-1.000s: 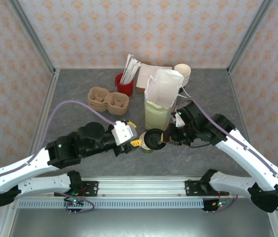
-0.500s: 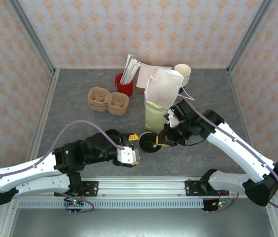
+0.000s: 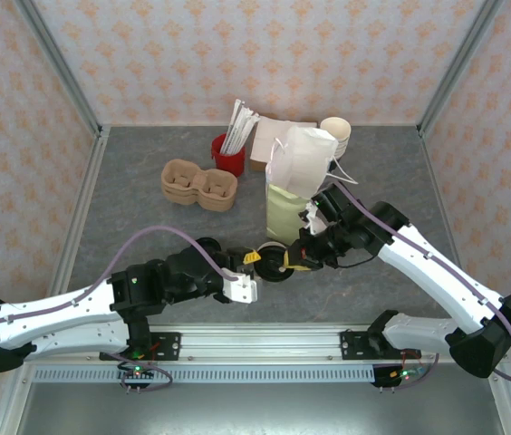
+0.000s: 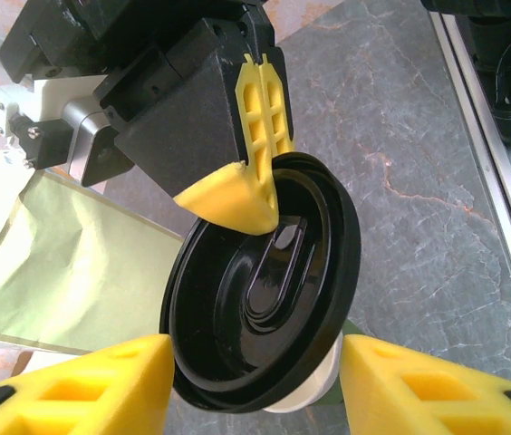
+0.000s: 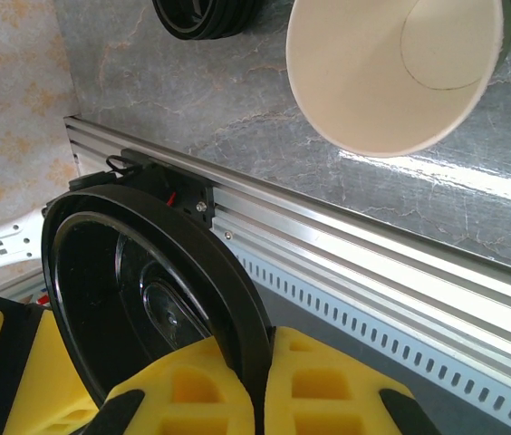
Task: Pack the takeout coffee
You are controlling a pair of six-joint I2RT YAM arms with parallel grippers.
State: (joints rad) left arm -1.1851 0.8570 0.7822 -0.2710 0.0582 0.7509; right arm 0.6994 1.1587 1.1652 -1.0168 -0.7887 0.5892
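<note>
Your right gripper [image 5: 257, 381] is clenched on the rim of the black lid [image 4: 265, 290], one yellow finger on each face, and it holds the lid on edge and tilted above the bench [image 3: 147, 217]. The lid is off the takeout coffee cup [image 5: 391, 82]. The right wrist view shows the cup's mouth uncovered and its cream inside bare, with a strip of olive-green side at the far edge. The cup stands upright toward the middle of the bench's near edge, close to the metal rail [image 5: 373, 263] and on the near side of the white and pale green paper bag [image 3: 292, 181]. Your left gripper [image 4: 255, 385] is released, its jaws standing well apart. In its own view the lid and the cup's rim sit between the two yellow fingers, but you cannot tell whether either finger touches the cup. A black round disc [image 5: 206, 14] lies flat on the bench near the cup. Toward the far edge are a cardboard cup carrier [image 3: 199, 184], a red holder [image 3: 226, 156] with white sticks in it, and a stack of cream paper cups [image 3: 335, 134].
</note>
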